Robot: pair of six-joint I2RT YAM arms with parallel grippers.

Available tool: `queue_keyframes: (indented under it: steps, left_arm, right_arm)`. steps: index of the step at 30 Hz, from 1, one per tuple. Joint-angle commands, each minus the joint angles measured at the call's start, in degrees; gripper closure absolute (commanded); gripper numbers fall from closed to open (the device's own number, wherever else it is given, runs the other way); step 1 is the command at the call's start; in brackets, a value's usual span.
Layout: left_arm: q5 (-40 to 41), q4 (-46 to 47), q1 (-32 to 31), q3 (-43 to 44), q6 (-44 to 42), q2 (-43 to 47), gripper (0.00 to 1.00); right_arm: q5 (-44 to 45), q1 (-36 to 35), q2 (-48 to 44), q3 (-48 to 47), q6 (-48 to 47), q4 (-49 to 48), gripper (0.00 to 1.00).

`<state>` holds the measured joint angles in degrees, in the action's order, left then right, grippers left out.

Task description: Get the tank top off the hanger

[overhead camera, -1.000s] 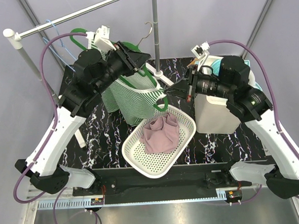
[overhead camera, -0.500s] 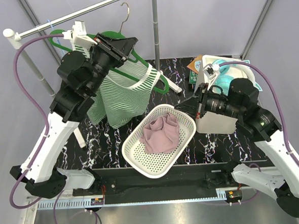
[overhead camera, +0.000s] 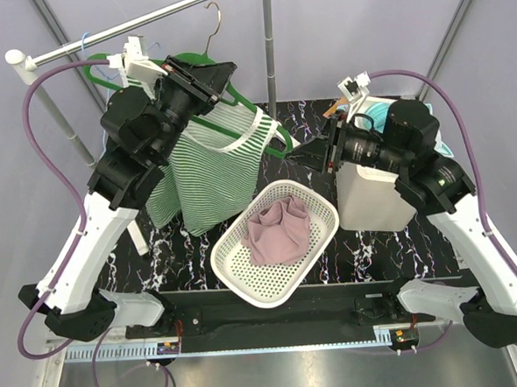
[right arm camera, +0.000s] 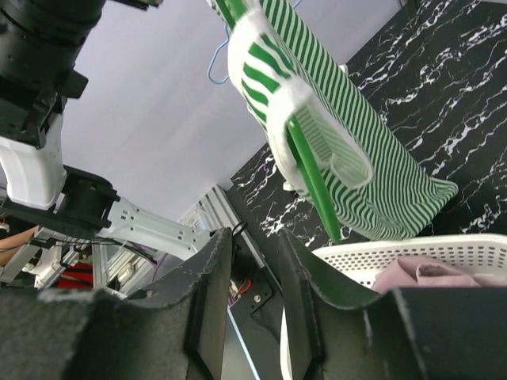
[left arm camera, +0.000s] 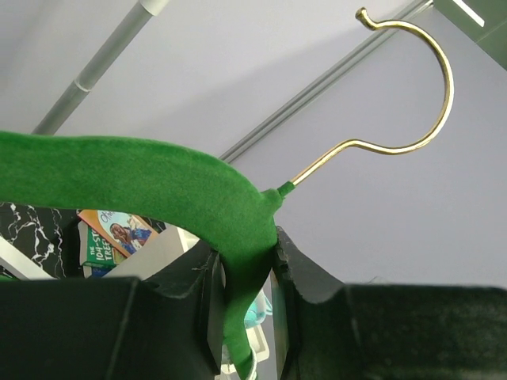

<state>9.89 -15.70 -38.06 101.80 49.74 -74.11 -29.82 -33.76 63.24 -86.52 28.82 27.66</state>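
Left claw (left arm camera: pixel 245 309) is clamped on the green hanger (left arm camera: pixel 158 182) just below its hook. The striped tank top (overhead camera: pixel 209 175) hangs on that hanger, beside the white basket (overhead camera: pixel 264 288). The right claw (overhead camera: pixel 307 155) is parted and empty, near the hanger's tip.

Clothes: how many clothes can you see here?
2. A green-and-white striped tank top hangs on the green velvety hanger; a crumpled pink garment lies in the white plastic basket. More could hide underneath it.
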Motion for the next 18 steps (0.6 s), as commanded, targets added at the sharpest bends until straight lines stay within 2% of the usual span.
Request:
queue_keyframes:
  steps: [1, 2, 13, 18]
  left_arm:
    - [3.5, 3.1, 0.0, 3.8, -1.3, -1.3, 1.00]
    - [4.2, 2.8, 0.0, 4.2, -1.3, -1.4, 1.00]
    - [3.9, 2.2, -0.1, 3.2, 0.5, -1.4, 1.00]
    - [3.2, 2.2, -0.1, 2.8, 1.4, -1.4, 1.00]
  right_arm:
    - [-1.6, -0.3, 3.5, -3.6, 1.5, -3.8, 0.59]
    - [-1.1, -0.3, 4.0, -3.7, 2.1, -4.3, 0.55]
    - [3.0, -0.6, 10.1, -4.9, 1.0, -8.1, 0.37]
    - [4.5, -1.2, 13.2, -6.6, -0.1, -8.7, 0.36]
